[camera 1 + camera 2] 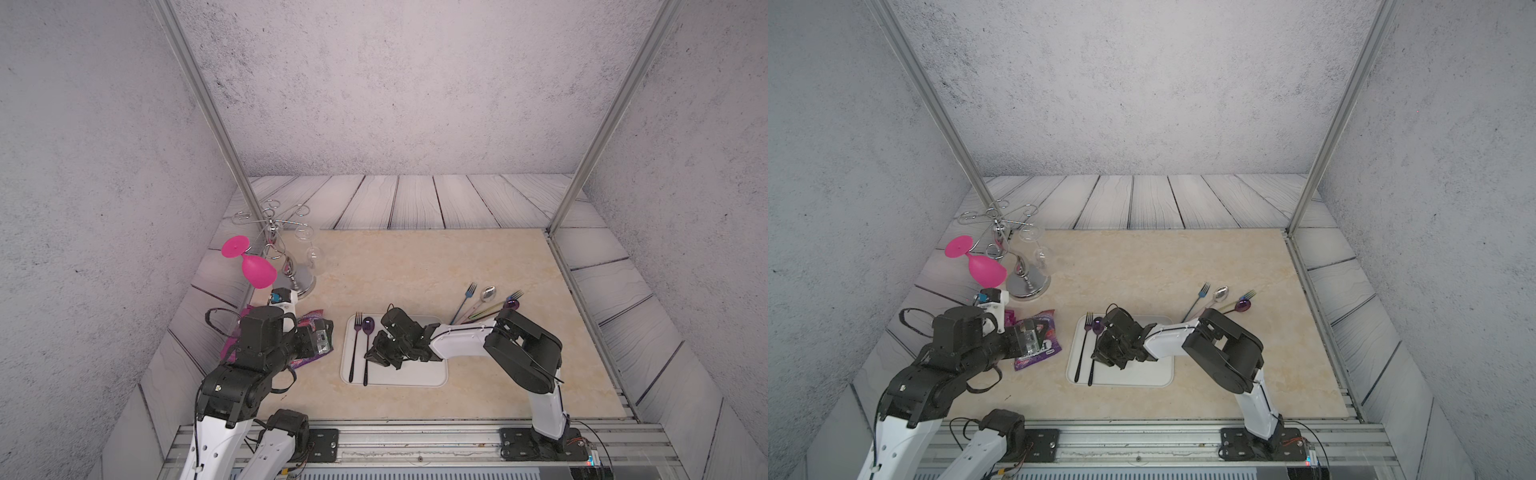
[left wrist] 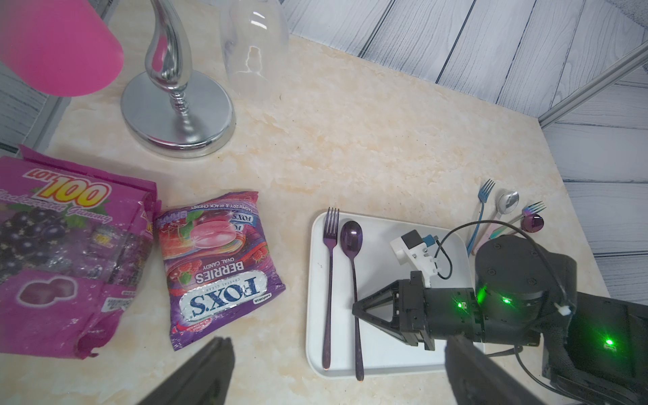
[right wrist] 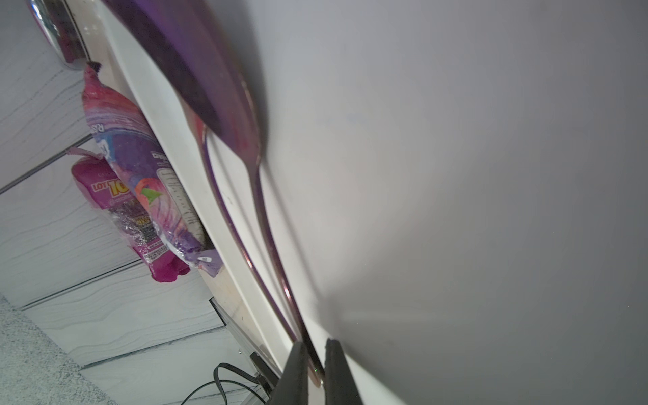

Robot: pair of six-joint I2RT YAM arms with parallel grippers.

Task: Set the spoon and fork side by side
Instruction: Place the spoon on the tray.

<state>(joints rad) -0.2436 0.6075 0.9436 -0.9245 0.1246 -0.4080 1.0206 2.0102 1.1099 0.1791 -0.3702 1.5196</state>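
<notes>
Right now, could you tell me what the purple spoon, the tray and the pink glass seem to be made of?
The purple spoon is likely metal with glossy tinted coating; its bowl mirrors light. The tray looks like matte white plastic: no glare, rounded rim. The pink glass seems opaque plastic, evenly coloured; tinted glass possible.

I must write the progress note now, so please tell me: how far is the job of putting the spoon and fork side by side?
Done, it seems: the purple fork and purple spoon lie parallel, close together, on the white tray. In hand: the right gripper has its jaws around the spoon's handle. Remaining: probably only to let go and withdraw.
</notes>
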